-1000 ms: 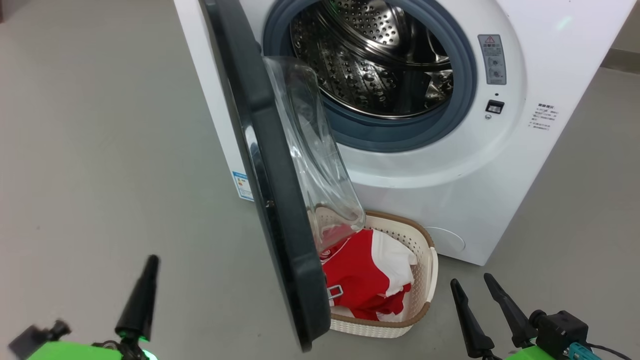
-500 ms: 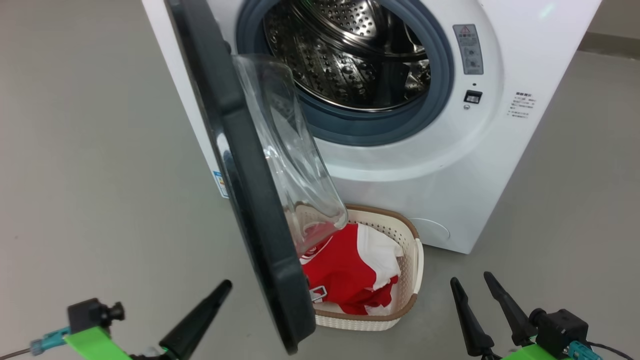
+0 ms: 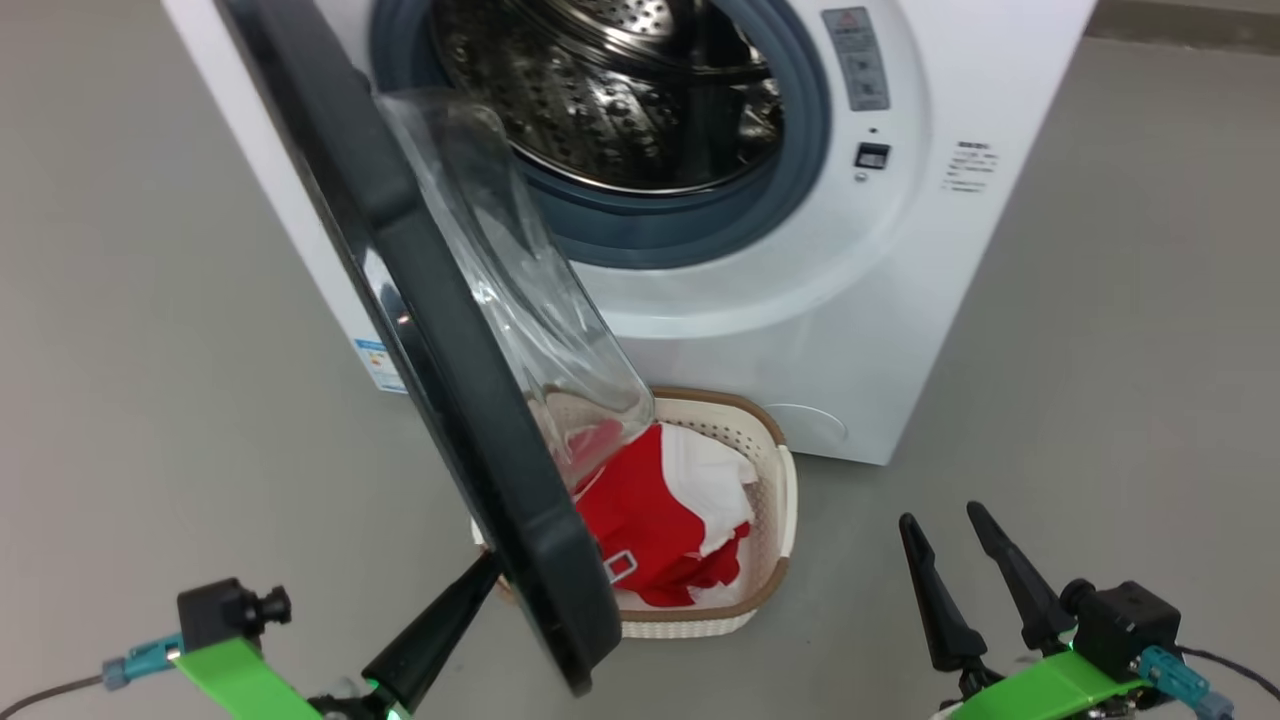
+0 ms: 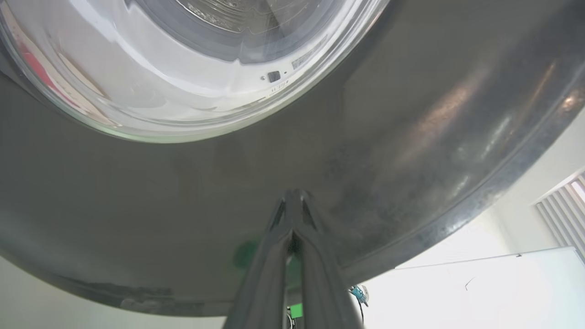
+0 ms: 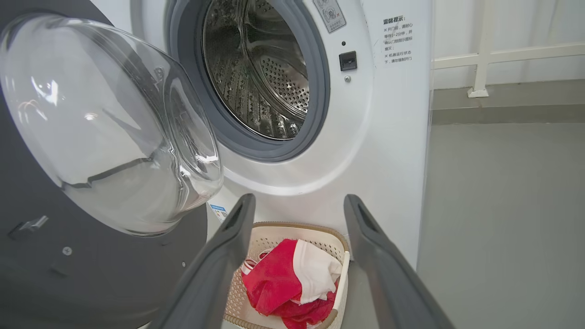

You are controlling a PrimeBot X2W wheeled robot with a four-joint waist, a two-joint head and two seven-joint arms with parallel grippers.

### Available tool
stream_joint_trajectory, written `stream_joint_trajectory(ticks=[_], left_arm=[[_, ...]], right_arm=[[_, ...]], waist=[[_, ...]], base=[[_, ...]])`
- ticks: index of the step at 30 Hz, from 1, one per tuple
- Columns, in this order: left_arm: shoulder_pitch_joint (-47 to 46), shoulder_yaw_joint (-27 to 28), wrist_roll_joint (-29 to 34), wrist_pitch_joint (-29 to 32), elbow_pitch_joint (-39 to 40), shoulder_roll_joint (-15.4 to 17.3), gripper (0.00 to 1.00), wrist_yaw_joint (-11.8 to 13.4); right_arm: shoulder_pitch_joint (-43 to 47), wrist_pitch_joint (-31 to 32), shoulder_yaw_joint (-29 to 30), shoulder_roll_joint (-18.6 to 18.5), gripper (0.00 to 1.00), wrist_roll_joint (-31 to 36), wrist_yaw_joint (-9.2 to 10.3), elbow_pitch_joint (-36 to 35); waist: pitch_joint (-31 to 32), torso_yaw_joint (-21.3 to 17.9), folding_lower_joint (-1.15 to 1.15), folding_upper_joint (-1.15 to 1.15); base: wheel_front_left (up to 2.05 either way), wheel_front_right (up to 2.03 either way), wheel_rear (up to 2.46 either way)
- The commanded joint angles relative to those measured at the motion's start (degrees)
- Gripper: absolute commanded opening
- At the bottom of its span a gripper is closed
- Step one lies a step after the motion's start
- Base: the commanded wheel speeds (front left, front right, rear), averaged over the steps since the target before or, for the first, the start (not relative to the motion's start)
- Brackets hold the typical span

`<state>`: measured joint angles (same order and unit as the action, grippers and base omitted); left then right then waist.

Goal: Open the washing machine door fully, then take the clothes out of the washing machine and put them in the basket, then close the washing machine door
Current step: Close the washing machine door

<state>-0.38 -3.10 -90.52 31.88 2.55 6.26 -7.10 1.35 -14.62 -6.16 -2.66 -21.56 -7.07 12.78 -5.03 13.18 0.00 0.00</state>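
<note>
Red clothes (image 3: 645, 510) in basket (image 3: 772, 540). Press left gripper (image 4: 295, 197), pinched tight, on washing machine door (image 3: 435, 345); swing steadily until latched; right gripper (image 3: 940, 515) spread, idle.

Washing machine door (image 3: 440, 330) is standing half-open, walling the left gripper (image 4: 295, 203) off from the drum (image 3: 600, 100) and overhanging the left half of the basket (image 3: 775, 520). From the right gripper (image 3: 938, 512), the drum mouth and the basket's right half are lying unobstructed.
</note>
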Motion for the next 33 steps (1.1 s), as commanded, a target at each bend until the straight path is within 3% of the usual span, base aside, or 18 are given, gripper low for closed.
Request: stream_joint_trajectory(ticks=[1, 16, 33], left_arm=[[-3.2, 1.1, 0.9, -0.4, 2.0, -0.3, 0.0, -0.4], [-15.5, -3.1, 6.0, -12.2, -1.0, -0.9, 0.0, -0.4], [-32.7, -8.4, 10.9, -32.8, -15.8, 7.9, 0.0, -0.4]], right_arm=[[-2.7, -0.4, -1.1, -0.2, 1.0, -0.5, -0.42, -1.7], [-6.5, -0.4, -0.8, -0.2, 1.0, -1.9, -0.42, -2.5], [-9.0, -0.4, -2.2, -0.2, 1.0, -5.9, -0.42, -2.7]], waist=[[-1.5, -2.4, 0.0, 0.0], [-7.6, -14.0, 0.0, 0.0], [-11.8, -25.8, 0.0, 0.0]], base=[[0.0, 0.0, 0.0], [0.0, 0.0, 0.0], [0.0, 0.0, 0.0]])
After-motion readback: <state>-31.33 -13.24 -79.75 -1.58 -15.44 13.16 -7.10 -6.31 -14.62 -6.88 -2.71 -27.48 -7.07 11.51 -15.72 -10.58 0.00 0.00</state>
